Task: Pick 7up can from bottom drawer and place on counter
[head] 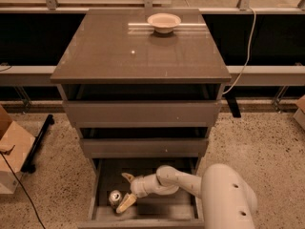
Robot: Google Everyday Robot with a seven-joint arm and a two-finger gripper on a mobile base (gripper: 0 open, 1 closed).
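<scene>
lab | terrazzo floor [267,147], loose cable [245,51] | gripper [123,192] in bottom drawer [162,210]

The light is warm and rather dim, and it comes from above. The glossy counter [109,56] carries a pale sheen and one small bright spot. The bowl [164,21] at its far edge throws a soft dark reflection. The gaps above the drawers are almost black. Inside the shaded bottom drawer [143,217] the pale gripper [123,192], fingers spread apart, catches light just beside the 7up can [114,197], whose top glints.
</scene>
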